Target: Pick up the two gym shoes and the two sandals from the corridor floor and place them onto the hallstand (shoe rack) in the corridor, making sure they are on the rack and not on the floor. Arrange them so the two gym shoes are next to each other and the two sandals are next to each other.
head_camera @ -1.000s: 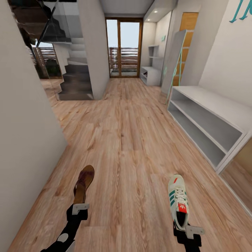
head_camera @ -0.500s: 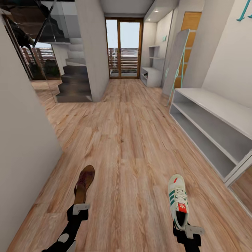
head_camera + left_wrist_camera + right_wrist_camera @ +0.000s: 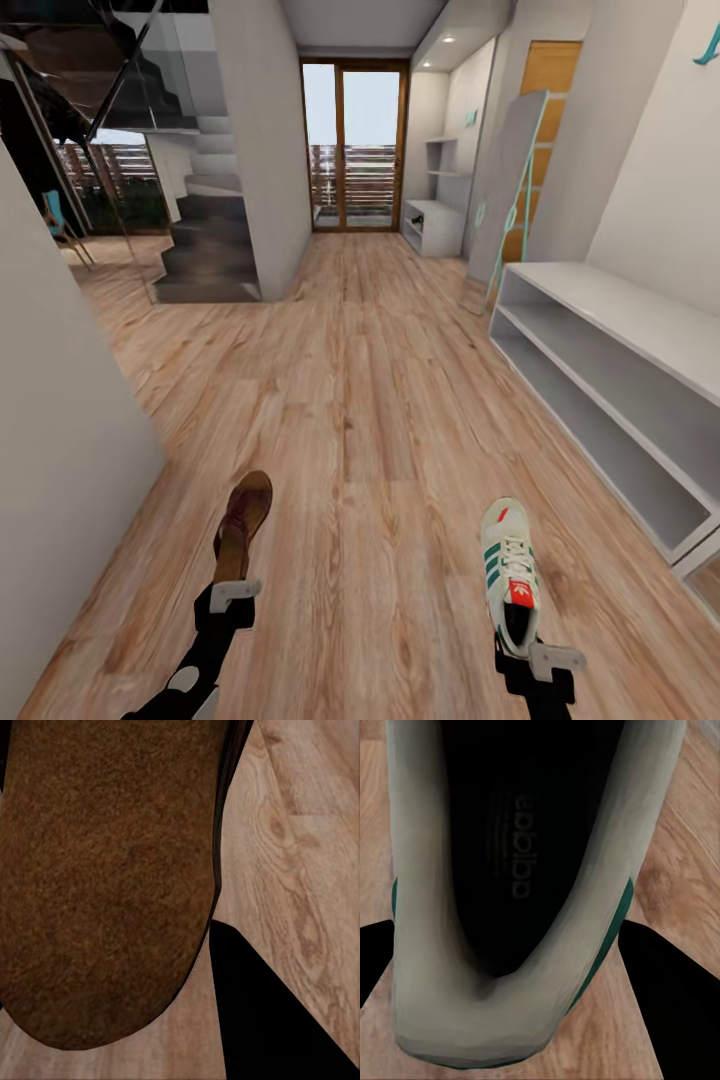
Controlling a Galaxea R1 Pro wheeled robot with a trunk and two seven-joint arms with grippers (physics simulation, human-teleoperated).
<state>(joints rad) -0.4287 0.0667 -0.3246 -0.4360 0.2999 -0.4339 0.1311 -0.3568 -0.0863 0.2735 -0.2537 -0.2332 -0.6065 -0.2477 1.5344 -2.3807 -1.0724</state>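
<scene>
1. The left claw (image 3: pixel 229 592) is clamped on a brown sandal (image 3: pixel 240 522) at its heel end, carried above the corridor floor (image 3: pixel 360 400). The sandal is probably light and bendy, so a heel hold lets the toe droop.
2. The right claw (image 3: pixel 540 655) grips a gym shoe (image 3: pixel 510 572) by the heel collar. It is stiffer and bulkier, yet squashy at the rim.
3. The hallstand (image 3: pixel 610 380) stands at right, cut off by the frame edge.
4. Both claws' fingertips show against the sides of the footwear.
</scene>
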